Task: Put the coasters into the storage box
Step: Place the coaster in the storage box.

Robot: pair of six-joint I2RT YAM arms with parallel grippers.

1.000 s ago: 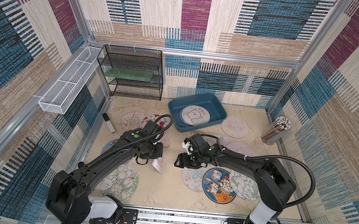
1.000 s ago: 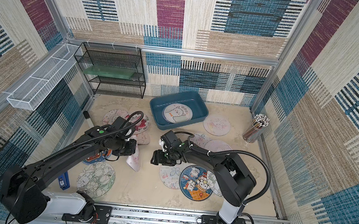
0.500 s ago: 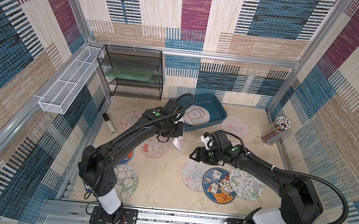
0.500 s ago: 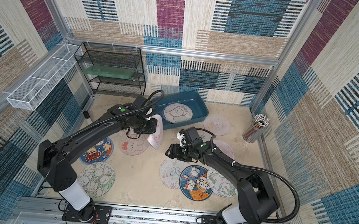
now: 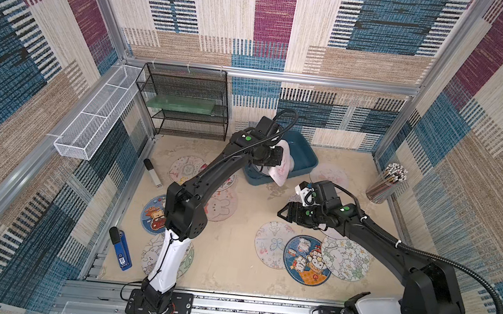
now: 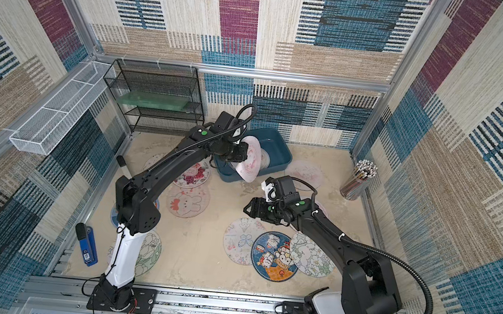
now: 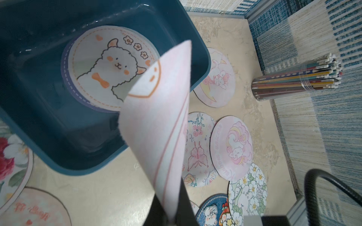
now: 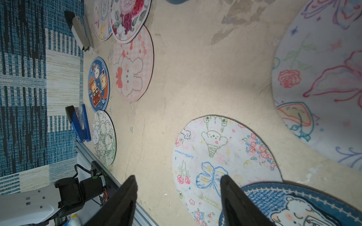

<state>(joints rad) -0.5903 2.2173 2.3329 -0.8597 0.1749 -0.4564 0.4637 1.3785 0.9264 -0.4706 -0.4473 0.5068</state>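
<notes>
Pinching a pale pink coaster (image 7: pixel 162 121) by its edge, the left gripper (image 7: pixel 172 212) is clenched on it. The mat curls upward from the black fingers (image 7: pixel 188 207). In both top views this coaster (image 5: pixel 283 169) (image 6: pixel 251 161) hangs tilted over the near wall of the storage box (image 5: pixel 308 160) (image 6: pixel 282 158), partly above the inside. Inside the teal box (image 7: pixel 58 156) an alpaca coaster (image 7: pixel 105 68) lies flat on the bottom.

The right gripper (image 8: pixel 177 178) is released, its two dark fingers (image 8: pixel 125 195) spread apart and nothing between them. It hovers above the beige table (image 5: pixel 224 259), just beside a butterfly coaster (image 8: pixel 215 156) (image 5: pixel 272 245). A dark blue coaster (image 5: pixel 306 260) overlaps that one, and a white-flower coaster (image 5: pixel 345 257) lies against the blue one.

More coasters lie flat on the table: a bunny coaster (image 5: pixel 221 206) near the left arm, and a unicorn coaster (image 7: pixel 231 144) to the right of the box. A pencil cup (image 5: pixel 385 184) stands at the right wall, a blue stapler (image 5: pixel 121 248) lies at the left edge, and a black wire rack (image 5: pixel 185 104) stands at the back.
</notes>
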